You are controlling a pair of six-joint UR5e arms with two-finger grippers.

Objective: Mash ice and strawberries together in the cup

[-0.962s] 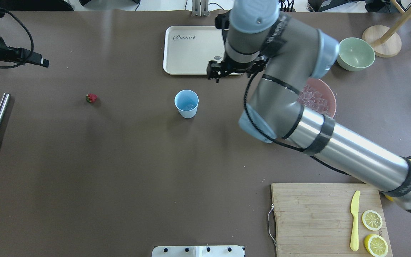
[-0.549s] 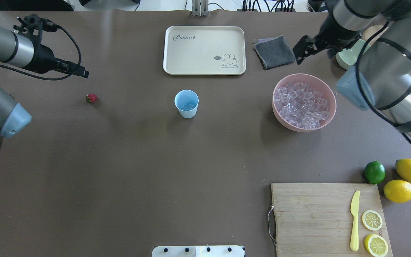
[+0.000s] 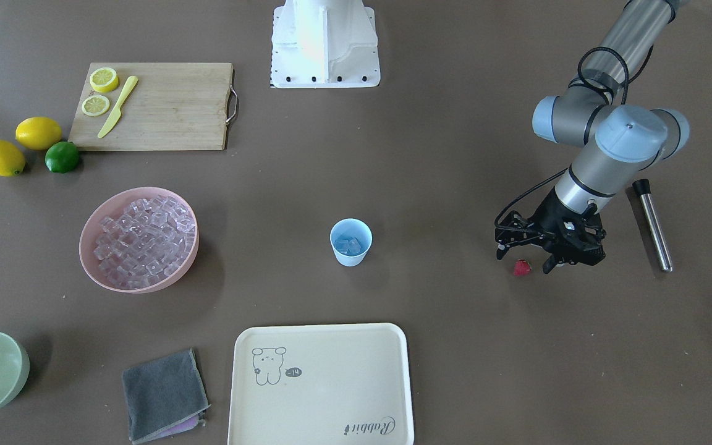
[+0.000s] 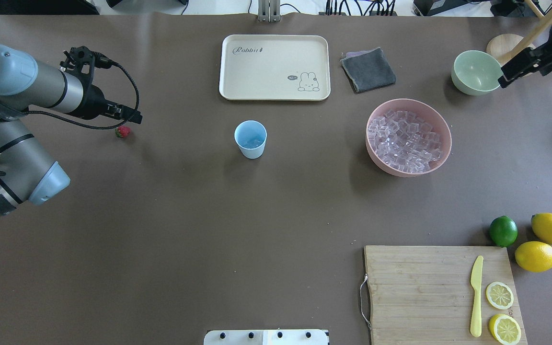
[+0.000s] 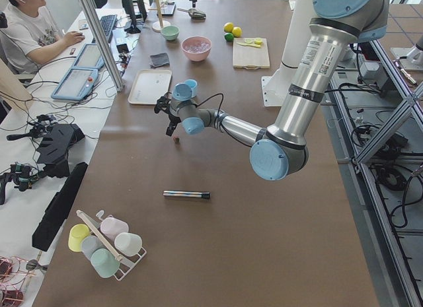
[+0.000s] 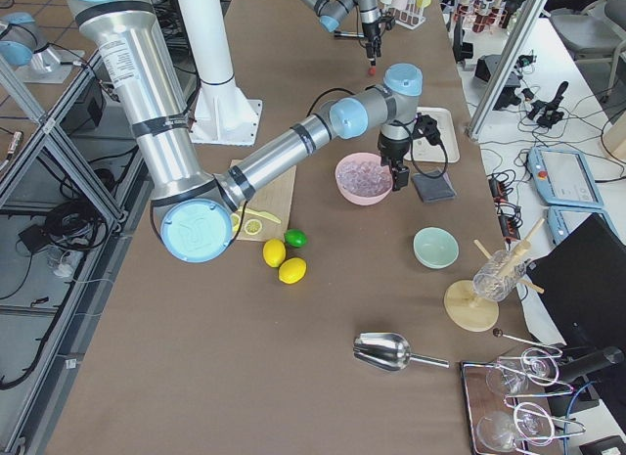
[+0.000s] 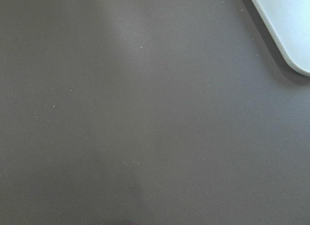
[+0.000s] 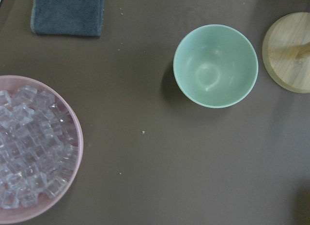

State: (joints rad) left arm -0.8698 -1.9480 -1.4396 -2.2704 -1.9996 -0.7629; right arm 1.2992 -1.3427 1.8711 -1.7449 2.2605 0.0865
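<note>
The left gripper (image 3: 524,259) hovers with its fingers spread wide, holding nothing. In the front-facing view the strawberry (image 3: 521,267) lies on the table (image 3: 430,185) between the fingertips. The overhead view sets it just beside the tips, and the left side view shows the gripper raised clear above it. The cup (image 3: 351,242), with a few ice cubes (image 3: 348,246) inside, stands well apart to one side. The right gripper (image 4: 521,68) hangs beside the green bowl (image 4: 476,72). Its fingers are parted.
</note>
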